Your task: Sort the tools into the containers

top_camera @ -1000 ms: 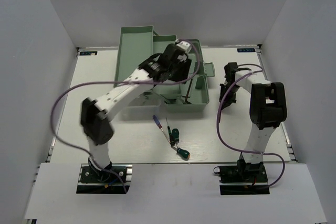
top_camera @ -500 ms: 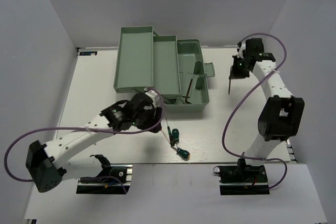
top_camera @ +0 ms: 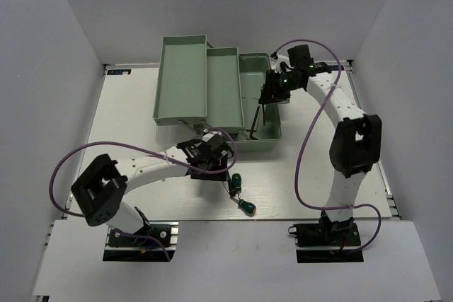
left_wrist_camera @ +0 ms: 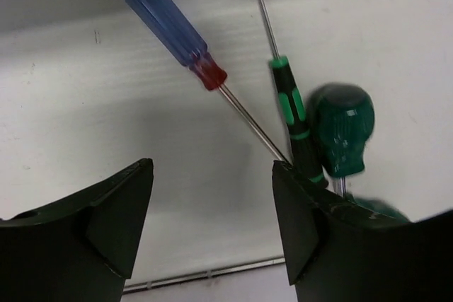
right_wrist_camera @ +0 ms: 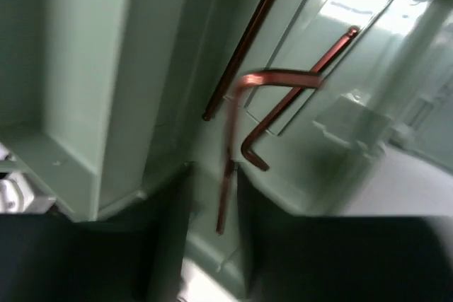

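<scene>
Gripping hex key (right_wrist_camera: 228,146), right jaws, left jaws apart

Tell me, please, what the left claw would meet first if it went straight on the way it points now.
Probably the thin metal shaft of the blue-handled screwdriver with a red collar, lying on the white table just ahead of the open left claw. Depth is unclear.
</scene>
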`<state>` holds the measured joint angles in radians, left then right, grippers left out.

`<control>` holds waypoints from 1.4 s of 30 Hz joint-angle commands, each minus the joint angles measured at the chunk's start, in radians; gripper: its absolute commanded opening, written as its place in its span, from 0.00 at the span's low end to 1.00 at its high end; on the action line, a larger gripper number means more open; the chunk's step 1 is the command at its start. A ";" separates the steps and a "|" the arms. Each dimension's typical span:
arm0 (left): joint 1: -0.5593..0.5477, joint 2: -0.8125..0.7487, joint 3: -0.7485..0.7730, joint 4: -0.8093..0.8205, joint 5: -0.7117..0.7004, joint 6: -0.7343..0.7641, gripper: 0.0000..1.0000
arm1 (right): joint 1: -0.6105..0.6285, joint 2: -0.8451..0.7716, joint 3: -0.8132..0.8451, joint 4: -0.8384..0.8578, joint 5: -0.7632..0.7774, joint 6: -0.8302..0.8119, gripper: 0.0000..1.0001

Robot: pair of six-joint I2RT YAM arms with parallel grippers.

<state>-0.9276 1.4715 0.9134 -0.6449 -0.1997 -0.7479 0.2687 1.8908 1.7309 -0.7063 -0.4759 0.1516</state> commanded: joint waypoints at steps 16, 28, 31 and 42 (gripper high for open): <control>-0.088 0.204 0.059 0.097 -0.317 -0.229 0.60 | -0.013 -0.108 -0.149 0.008 -0.153 -0.009 0.58; -0.154 0.248 -0.007 0.113 -0.302 -0.284 0.07 | -0.045 -0.153 -0.206 -0.022 -0.245 -0.122 0.61; -0.195 0.181 -0.036 0.102 -0.290 -0.275 0.00 | -0.065 -0.162 -0.208 -0.079 -0.331 -0.254 0.58; -0.270 -0.174 0.063 -0.033 -0.291 -0.134 0.00 | -0.100 -0.232 -0.304 -0.295 -0.420 -0.578 0.43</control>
<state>-1.1923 1.3884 0.8944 -0.6441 -0.4740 -0.9413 0.1661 1.7187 1.4609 -0.9108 -0.8494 -0.2852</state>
